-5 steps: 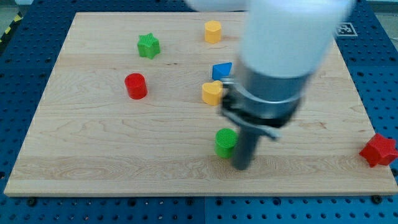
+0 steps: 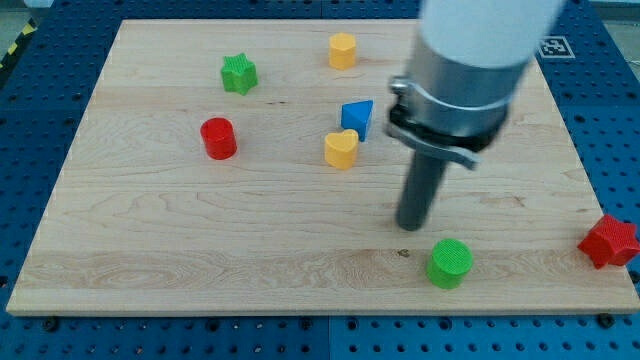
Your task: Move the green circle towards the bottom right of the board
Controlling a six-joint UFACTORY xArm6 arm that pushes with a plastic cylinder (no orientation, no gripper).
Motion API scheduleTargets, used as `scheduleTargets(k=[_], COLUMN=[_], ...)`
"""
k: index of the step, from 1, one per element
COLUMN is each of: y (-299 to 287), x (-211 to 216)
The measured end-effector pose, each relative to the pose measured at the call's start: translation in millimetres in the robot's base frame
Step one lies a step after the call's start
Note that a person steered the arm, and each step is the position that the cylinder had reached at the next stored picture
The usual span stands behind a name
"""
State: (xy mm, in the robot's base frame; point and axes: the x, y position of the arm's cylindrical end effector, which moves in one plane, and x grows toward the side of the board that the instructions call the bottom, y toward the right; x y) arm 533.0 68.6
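Seven blocks are in view, all of them on the wooden tabletop (image 2: 150, 240). Our tool is a plain dark rod under a wide grey and white housing (it has no jaws, so there is nothing to clench or release, and it holds nothing). Its lower end, our tip (image 2: 411, 226), rests on the wood in the lower right part of the board.

The green circle (image 2: 449, 263) lies just below and to the view's right of the tip. It is near the tip but not touching it, with a sliver of bare wood between them, and it sits close to the board's bottom edge.

Up and to the view's left of the tip sits the yellow heart-like block (image 2: 341, 149), with the blue block (image 2: 357, 117) just above it. The two are touching or nearly so, and we cannot tell which. Its shape is not hidden by the tool's housing. Further up in the same direction is a second yellow block (image 2: 342, 49), near the board's top edge.

Well to the view's left of the tip stands the red cylinder (image 2: 218, 138), and above that the green star (image 2: 239, 74).

Far to the view's right of the tip, on the wood at the board's edge and jutting partly over it, lies a red block (image 2: 608, 241) of angular outline.
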Motion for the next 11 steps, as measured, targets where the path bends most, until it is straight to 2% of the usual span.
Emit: scheduleTargets(k=[1, 2, 3, 4, 6, 7, 8, 9, 10, 11], y=[-28.5, 28.7, 167.7, 243.5, 121.6, 76.0, 40.0, 69.0, 135.9, 105.6], x=[49.1, 85.3, 59.6, 45.8, 69.7, 69.8, 52.2, 27.5, 30.4, 21.5])
